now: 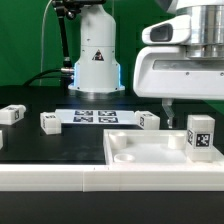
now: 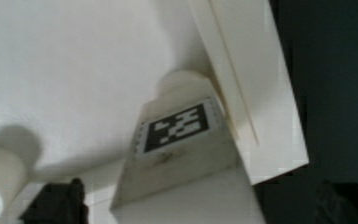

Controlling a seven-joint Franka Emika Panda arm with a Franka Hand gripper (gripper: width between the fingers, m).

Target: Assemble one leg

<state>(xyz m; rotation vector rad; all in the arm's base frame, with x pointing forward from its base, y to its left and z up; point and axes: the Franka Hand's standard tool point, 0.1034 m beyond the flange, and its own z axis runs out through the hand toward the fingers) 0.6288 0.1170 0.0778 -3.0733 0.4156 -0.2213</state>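
Observation:
A leg (image 1: 201,135), a small white post with a black-and-white tag, stands upright on the large white panel (image 1: 140,150) near the panel's corner at the exterior view's right. In the wrist view the leg (image 2: 176,128) rises from the panel (image 2: 69,70) beside its raised rim. My gripper (image 1: 187,121) hangs over the leg with its jaws on either side of it. One finger (image 1: 168,113) stands clear of the leg with a gap showing. In the wrist view the gripper (image 2: 194,208) straddles the leg, a dark finger (image 2: 60,200) apart from it. The other finger is hidden.
Three more tagged legs lie on the black table: one (image 1: 12,114) and another (image 1: 50,121) at the exterior view's left, a third (image 1: 149,120) behind the panel. The marker board (image 1: 95,116) lies flat in front of the robot base (image 1: 95,60).

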